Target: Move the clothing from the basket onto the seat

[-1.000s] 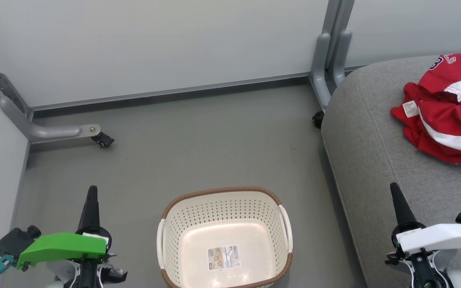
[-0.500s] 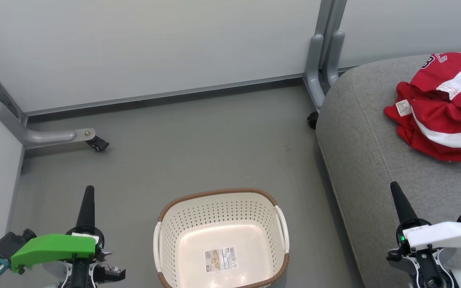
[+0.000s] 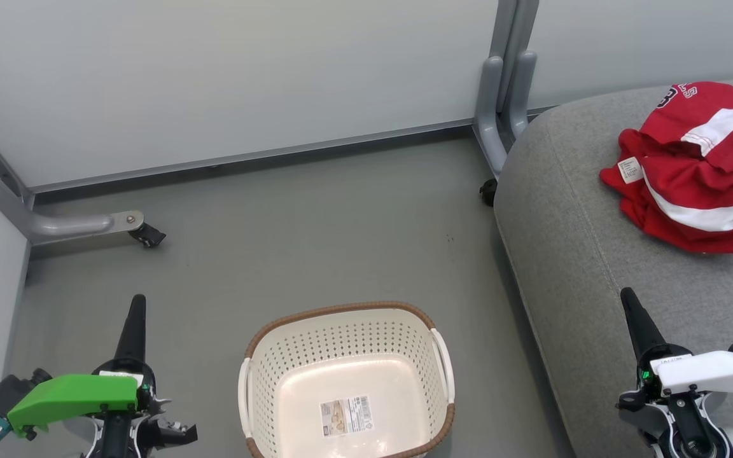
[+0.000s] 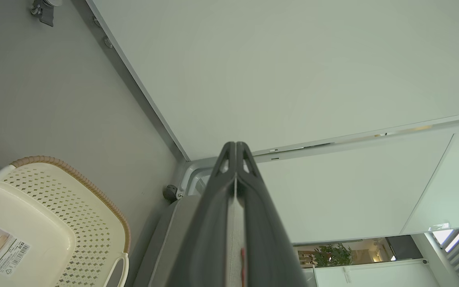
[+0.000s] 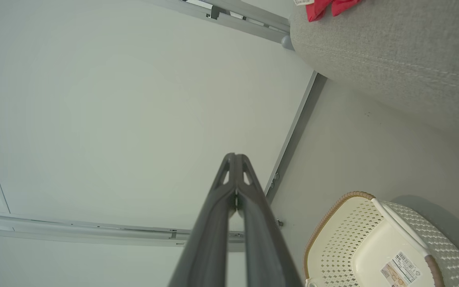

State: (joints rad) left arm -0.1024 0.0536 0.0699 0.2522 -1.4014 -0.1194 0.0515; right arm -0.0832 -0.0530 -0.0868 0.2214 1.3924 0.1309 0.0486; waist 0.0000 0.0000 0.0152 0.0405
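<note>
Left pincer is pressed fully shut, its two dark fingers meeting along their length with nothing held between them (a hairline seam where they join, seen from the left wrist). It hangs over the grey floor at the lower left of the head view, tip pointing toward the pale wall panel, and it touches nothing. Right pincer is shut just as tight and equally empty. In the head view it shows against the near part of the seat, tip pointing the same way. From the right wrist the seat lies well off to one side, untouched.

The clothing lies in a crumpled red heap on top of the seat, toward its far right, well apart from both pincers. The heap's long axis runs roughly left to right across the head view, dipping toward the near right, and its white stripes follow that slant. A small white label sticks out at the heap's left end, and the lettering sits at the far edge, toward the wall panel.

The basket stands upright on the floor between the two pincers, just left of the seat, mouth up, with white handles on its left and right sides. A sticker lies flat on its bottom.
</note>
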